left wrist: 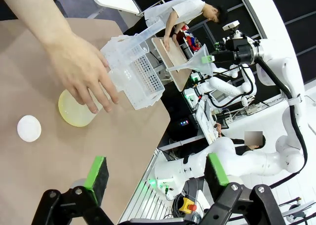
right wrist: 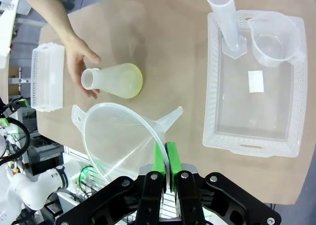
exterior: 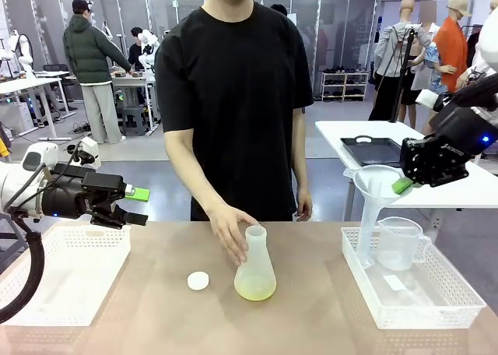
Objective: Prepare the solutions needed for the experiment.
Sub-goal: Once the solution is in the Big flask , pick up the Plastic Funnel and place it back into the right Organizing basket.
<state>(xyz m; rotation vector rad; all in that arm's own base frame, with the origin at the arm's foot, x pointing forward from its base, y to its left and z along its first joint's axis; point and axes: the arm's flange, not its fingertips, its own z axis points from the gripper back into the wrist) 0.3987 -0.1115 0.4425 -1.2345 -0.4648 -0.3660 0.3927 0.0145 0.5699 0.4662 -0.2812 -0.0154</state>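
A translucent conical flask (exterior: 255, 263) stands mid-table with a shallow pool of pale yellow-green solution (exterior: 255, 288) in its base. The person's hand (exterior: 232, 232) rests on its neck. In the right wrist view the flask (right wrist: 118, 80) lies above and to the left. My right gripper (exterior: 406, 184) hangs above the right basket, shut on the rim of a clear funnel (exterior: 377, 181); its green pads (right wrist: 159, 158) pinch the funnel (right wrist: 123, 136). At the left, my left gripper (exterior: 134, 205) is open and holds nothing, its fingers (left wrist: 97, 171) spread wide.
A small white cap (exterior: 198, 280) lies left of the flask. The white basket (exterior: 451, 308) at the right holds a beaker (exterior: 399, 243) and a graduated cylinder (right wrist: 224, 15). Another white basket (exterior: 66, 273) sits below my left gripper. The person stands at the far edge.
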